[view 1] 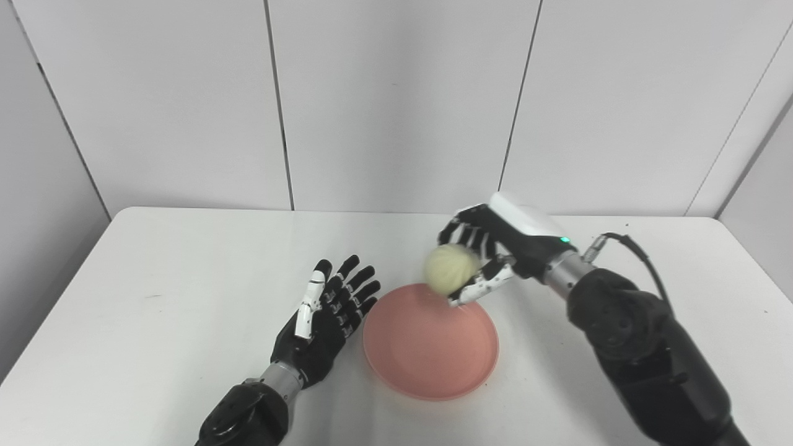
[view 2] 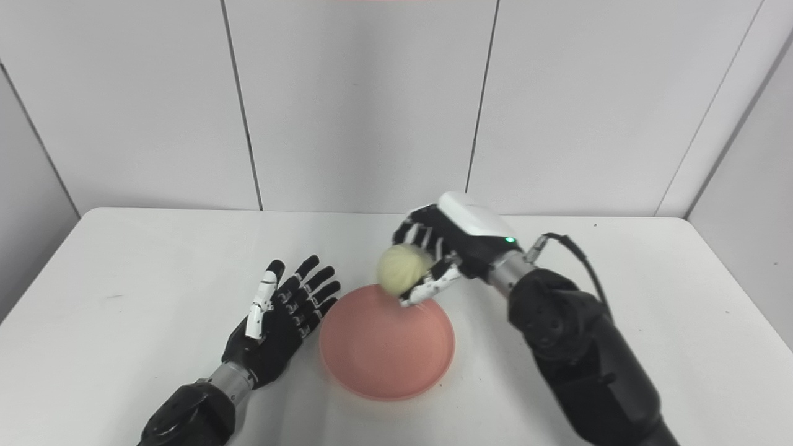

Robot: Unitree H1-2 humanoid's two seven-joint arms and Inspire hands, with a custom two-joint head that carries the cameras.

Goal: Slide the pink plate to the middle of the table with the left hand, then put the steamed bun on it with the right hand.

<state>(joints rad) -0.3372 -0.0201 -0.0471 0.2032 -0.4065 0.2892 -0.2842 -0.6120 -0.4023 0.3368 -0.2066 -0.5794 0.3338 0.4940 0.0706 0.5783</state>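
Plain white table (view 1: 155, 297) with rounded corners, pushed up against a panelled wall. Only thing actually sitting on it is a pink plate (view 1: 430, 347), roughly mid-table.

White table (view 1: 155, 291) with rounded far corners, its matte top carrying a few faint dark specks. Behind it, a wall of pale grey panels (view 1: 396, 99) divided by thin dark vertical seams; angled side panels close both ends. Lighting even, diffuse.
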